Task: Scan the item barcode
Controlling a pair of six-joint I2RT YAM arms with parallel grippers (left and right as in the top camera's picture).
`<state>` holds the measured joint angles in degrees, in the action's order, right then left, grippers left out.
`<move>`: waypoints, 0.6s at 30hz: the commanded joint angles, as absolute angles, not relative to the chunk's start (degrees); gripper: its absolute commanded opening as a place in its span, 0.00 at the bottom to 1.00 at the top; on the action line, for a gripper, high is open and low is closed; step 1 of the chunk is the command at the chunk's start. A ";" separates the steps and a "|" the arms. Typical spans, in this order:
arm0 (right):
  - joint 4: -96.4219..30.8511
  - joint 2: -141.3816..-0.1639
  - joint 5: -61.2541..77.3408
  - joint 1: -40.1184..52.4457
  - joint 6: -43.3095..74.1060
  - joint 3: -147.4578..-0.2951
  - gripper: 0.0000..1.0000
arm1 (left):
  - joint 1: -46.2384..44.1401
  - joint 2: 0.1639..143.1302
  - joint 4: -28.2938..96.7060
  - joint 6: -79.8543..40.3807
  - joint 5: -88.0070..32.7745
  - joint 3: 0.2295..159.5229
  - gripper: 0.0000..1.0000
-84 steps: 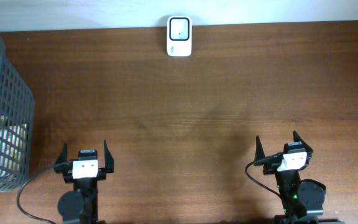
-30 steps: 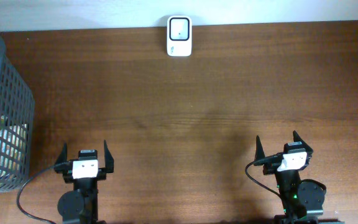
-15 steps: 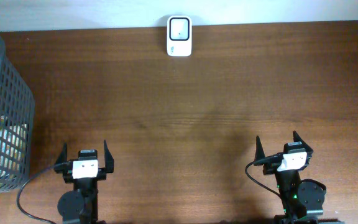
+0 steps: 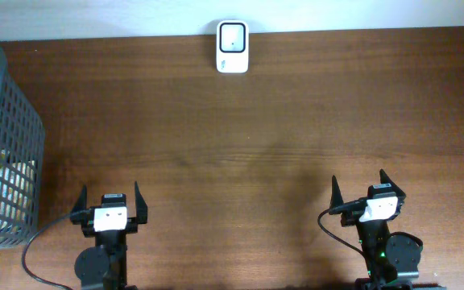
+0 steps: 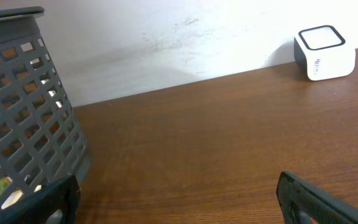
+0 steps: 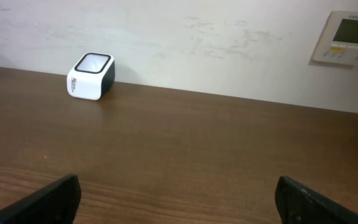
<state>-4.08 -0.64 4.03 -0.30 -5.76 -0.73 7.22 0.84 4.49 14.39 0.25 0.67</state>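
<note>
A white barcode scanner (image 4: 232, 47) with a dark window stands at the table's far edge; it also shows in the left wrist view (image 5: 324, 53) and the right wrist view (image 6: 91, 76). Items, white and green packaging (image 4: 8, 179), lie inside the grey mesh basket (image 4: 14, 113) at the far left; no barcode is visible. My left gripper (image 4: 109, 198) is open near the front edge, right of the basket, with nothing between its fingers (image 5: 179, 194). My right gripper (image 4: 361, 188) is open at the front right, also holding nothing (image 6: 179, 191).
The basket's wall (image 5: 23, 106) rises close to my left gripper's left finger. A white wall runs behind the table's far edge, with a control panel (image 6: 352, 37) mounted on it at the right. Brown wooden tabletop (image 4: 240, 137) lies between the grippers and the scanner.
</note>
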 commanded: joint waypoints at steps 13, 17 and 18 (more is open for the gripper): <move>-4.14 -0.73 4.32 -0.38 -5.56 -0.32 0.98 | 7.01 0.30 3.75 14.63 -5.78 0.54 0.99; -4.14 -0.73 4.32 -0.38 -5.54 -0.32 0.99 | 7.03 0.30 3.53 11.60 -5.82 2.26 0.99; -4.14 -0.73 4.32 -0.38 -5.56 -0.32 0.99 | 7.03 0.36 3.53 11.60 -5.82 2.98 0.99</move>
<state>-4.08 -0.64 4.03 -0.30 -5.80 -0.73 7.22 0.84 3.77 13.06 -4.34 0.69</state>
